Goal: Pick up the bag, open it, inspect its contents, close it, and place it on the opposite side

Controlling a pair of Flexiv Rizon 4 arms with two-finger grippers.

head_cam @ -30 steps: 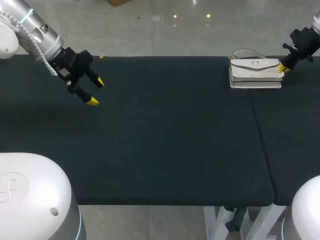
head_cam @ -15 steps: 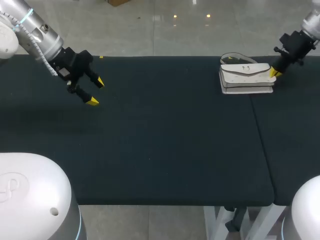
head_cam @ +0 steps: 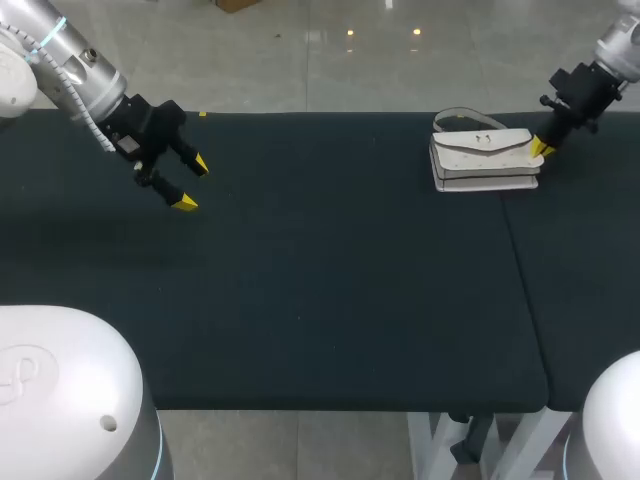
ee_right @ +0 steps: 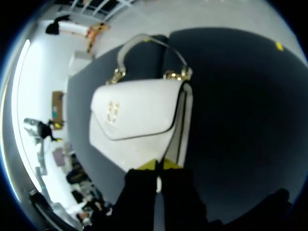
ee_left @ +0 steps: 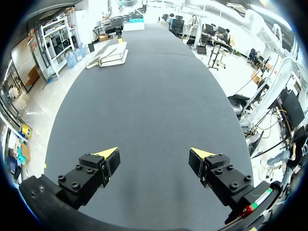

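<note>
Bag (head_cam: 483, 160) flat on dark table (head_cam: 320, 280) — right pincer (head_cam: 541, 148) against its end

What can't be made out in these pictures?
- Contents of the bag: its flap is shut in every view.
- The clasp: blurred in the right wrist view, too small in the head view.
- Whether the right pincer pinches the bag's edge or only presses against it: its own body covers the contact.

site: robotics lab | cues: left arm (head_cam: 75, 75), right arm (head_cam: 612, 48), long black table (head_cam: 330, 290)
</note>
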